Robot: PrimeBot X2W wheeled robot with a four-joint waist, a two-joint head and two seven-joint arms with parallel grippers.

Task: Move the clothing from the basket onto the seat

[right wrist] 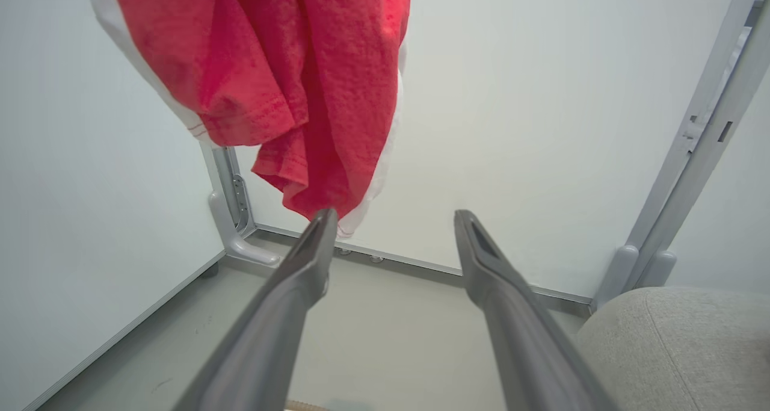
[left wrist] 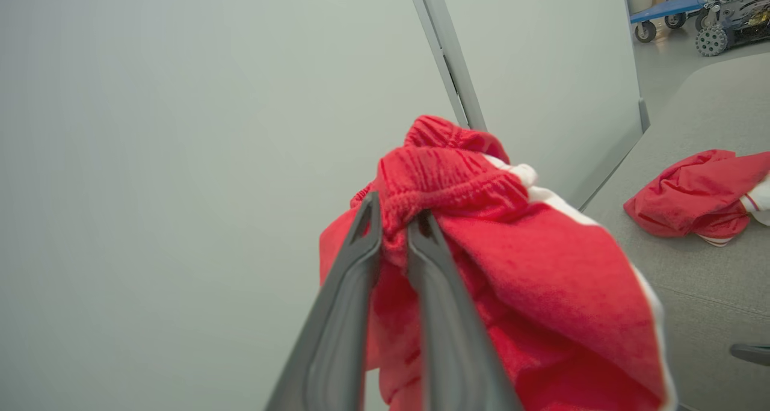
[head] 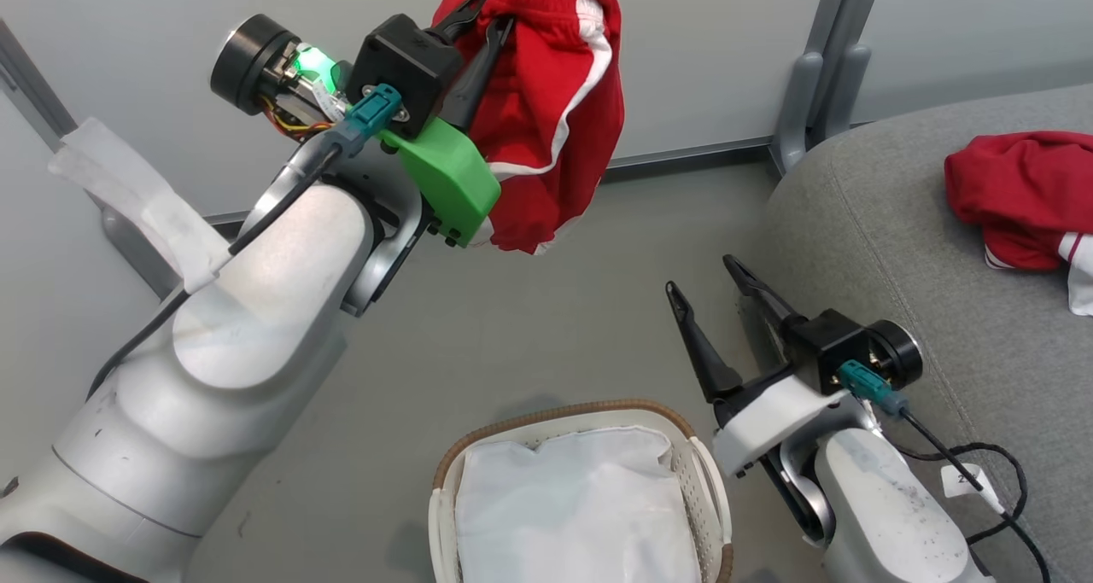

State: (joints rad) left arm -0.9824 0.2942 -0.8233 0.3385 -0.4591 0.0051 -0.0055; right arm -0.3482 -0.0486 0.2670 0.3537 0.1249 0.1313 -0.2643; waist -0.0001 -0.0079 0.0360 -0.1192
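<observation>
one red garment (head: 1020, 195) is already laid on the seat (head: 888, 276), towards its right edge. a second garment (head: 546, 113) is pinched at its gathered waistband between the pressed-together fingers of the left tool (left wrist: 397, 211). it is hung in the air above the floor, well apart from the seat and clear of the basket (head: 546, 414). the right tool (head: 702, 276) is held spread and empty between the basket and the seat's rounded edge. no red cloth is seen in the basket, where the white liner (head: 572, 506) lies, though its near end is cut off. the task is judged nearly done: the second garment is left to be carried over the seat and released there.
</observation>
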